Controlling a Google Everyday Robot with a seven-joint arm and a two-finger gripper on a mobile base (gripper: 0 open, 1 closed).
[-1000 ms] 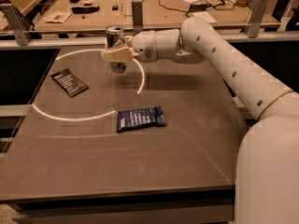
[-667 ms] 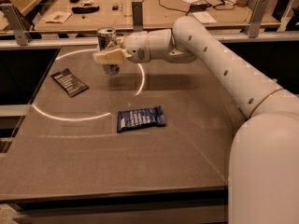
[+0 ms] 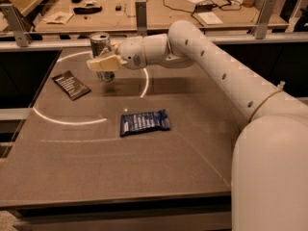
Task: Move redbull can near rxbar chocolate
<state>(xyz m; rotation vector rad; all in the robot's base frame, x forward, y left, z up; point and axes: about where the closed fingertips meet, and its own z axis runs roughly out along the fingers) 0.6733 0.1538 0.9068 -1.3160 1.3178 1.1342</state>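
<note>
Redbull can point(image 3: 100, 44), upright, clasped by the pincer point(image 3: 102, 62) (near the rxbar chocolate point(image 3: 70, 84)).

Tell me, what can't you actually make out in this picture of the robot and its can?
All in the camera view:
- redbull can: the gripper holding it covers its middle, so the label is hidden. Whether its base touches the table is unclear.
- rxbar chocolate: white text too small to read.
- blue wrapper: print blurred.
- robot body: cut off by the right and bottom edges.
</note>
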